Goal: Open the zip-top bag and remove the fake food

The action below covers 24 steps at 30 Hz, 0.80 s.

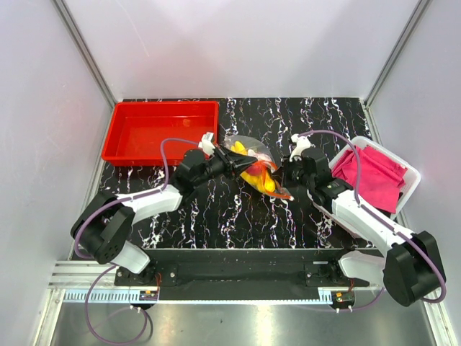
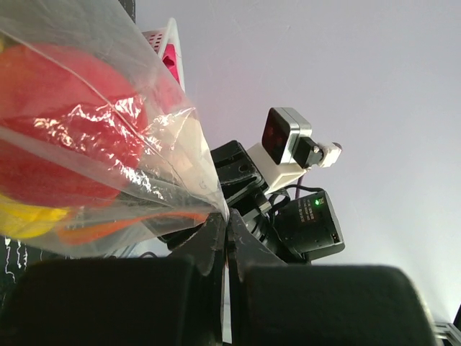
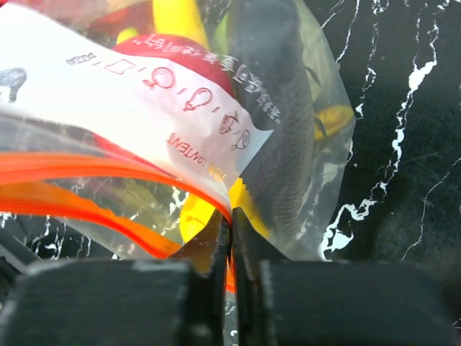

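The clear zip-top bag (image 1: 256, 167) hangs between my two grippers, above the middle of the black marble table. Yellow and red fake food (image 1: 261, 178) shows through it. My left gripper (image 1: 230, 163) is shut on the bag's plastic edge (image 2: 216, 205); a red round fruit (image 2: 65, 130) and a yellow piece (image 2: 25, 220) press against the film. My right gripper (image 1: 285, 177) is shut on the orange-red zip strip (image 3: 108, 169) at the bag's mouth. In the right wrist view the two halves of the strip spread apart to the left. A grey fish (image 3: 270, 108) and a yellow banana (image 3: 176, 18) lie inside.
An empty red tray (image 1: 158, 130) stands at the back left. A white bin (image 1: 410, 176) holding pink cloth (image 1: 371, 173) stands at the right, close behind my right arm. The left arm's wrist camera (image 2: 284, 137) faces the right gripper.
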Each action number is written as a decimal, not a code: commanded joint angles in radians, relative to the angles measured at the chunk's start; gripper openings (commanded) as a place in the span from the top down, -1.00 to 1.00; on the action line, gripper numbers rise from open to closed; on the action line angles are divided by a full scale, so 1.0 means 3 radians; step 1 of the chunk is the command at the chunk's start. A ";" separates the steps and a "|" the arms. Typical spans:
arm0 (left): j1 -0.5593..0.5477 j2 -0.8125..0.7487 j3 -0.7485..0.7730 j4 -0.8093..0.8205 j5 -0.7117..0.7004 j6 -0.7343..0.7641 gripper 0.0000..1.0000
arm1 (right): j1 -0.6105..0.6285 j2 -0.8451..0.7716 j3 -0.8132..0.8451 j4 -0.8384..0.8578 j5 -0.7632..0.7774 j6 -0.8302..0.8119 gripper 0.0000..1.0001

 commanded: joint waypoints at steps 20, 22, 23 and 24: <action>0.0190 -0.0550 0.1419 -0.2974 -0.0627 0.2697 -0.58 | 0.0029 -0.0025 0.1383 -0.1849 -0.0120 0.0789 1.00; 0.0144 -0.0740 0.1281 -0.3165 -0.0863 0.2872 -0.49 | 0.0029 0.0021 0.1429 -0.1859 -0.0217 0.0794 1.00; 0.0093 -0.0959 0.1220 -0.3196 -0.1051 0.3070 -0.41 | 0.0029 0.0041 0.1445 -0.1864 -0.0258 0.0789 1.00; 0.0027 -0.1052 0.1178 -0.3191 -0.1129 0.3168 -0.15 | 0.0029 0.0062 0.1455 -0.1864 -0.0304 0.0784 1.00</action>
